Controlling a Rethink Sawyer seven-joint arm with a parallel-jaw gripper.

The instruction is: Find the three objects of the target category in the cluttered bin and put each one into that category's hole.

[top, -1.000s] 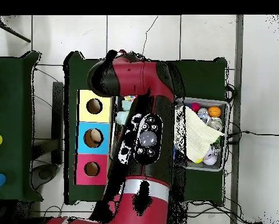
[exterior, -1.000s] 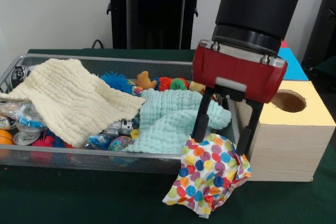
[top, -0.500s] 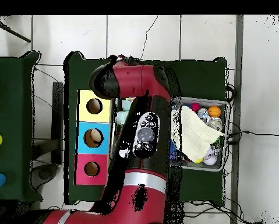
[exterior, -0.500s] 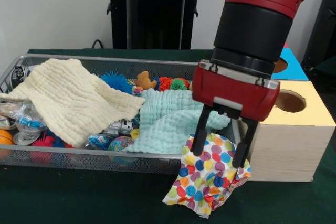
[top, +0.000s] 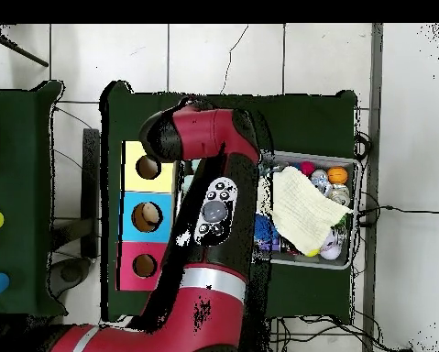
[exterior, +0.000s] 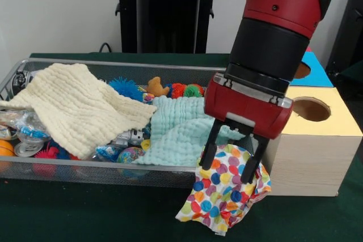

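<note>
Over the last second the gripper (exterior: 231, 158) has slid from beside the wooden box (exterior: 312, 151) toward the bin (exterior: 102, 172), and it has dropped a little, so its black fingers (exterior: 211, 143) now stand over the polka-dot cloth (exterior: 224, 194) draped over the bin's near rim. The fingers are fully open with nothing between them; whether their tips touch the cloth is hard to judge from the front.

As for progress, the box's holes look dark, and nothing of the target category can be seen delivered. The blue section's hole (top: 147, 216) seems to show something pale inside, but the overhead view is too coarse to be sure. The search therefore looks early: the cream cloth (exterior: 79, 106) and the mint cloth (exterior: 181, 131) cover most of the bin's toys, with a blue spiky ball (exterior: 126, 88), an orange figure (exterior: 156, 87) and several other toys showing. Which category is wanted cannot be told. From above, the arm (top: 209, 211) hides the bin's box-side half.
</note>
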